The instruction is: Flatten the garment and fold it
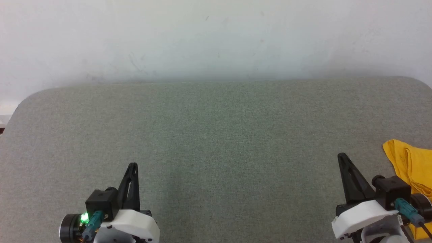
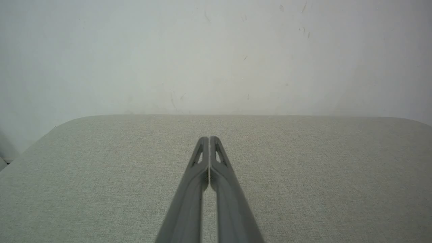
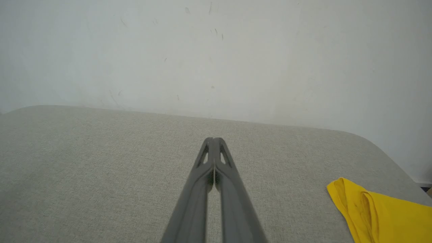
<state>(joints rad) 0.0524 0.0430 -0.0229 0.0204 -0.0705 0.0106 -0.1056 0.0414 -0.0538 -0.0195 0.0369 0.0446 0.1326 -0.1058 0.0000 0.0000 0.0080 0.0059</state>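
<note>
Left gripper (image 1: 132,166) and right gripper (image 1: 342,156) sat pinched closed, empty. Imo step one: yellow T-shirt (image 1: 410,165) lay bunched at 4 o'clock, so right had to open and grab it.

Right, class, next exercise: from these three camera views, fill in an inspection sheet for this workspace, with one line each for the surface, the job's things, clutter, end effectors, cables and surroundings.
Surface: grey-green fabric-covered table with rounded far corners.
Job's things: yellow garment, bunched at the table's right edge, partly out of frame, not flattened.
Clutter: nothing seen.
End effectors: left end effector shut, holding nothing, at the near left; right end effector shut, holding nothing, just left of the garment and apart from it.
Cables: teal connector at the left wrist; a matching one with a dark lead at the right wrist.
Surroundings: pale scuffed wall behind the table.
</note>
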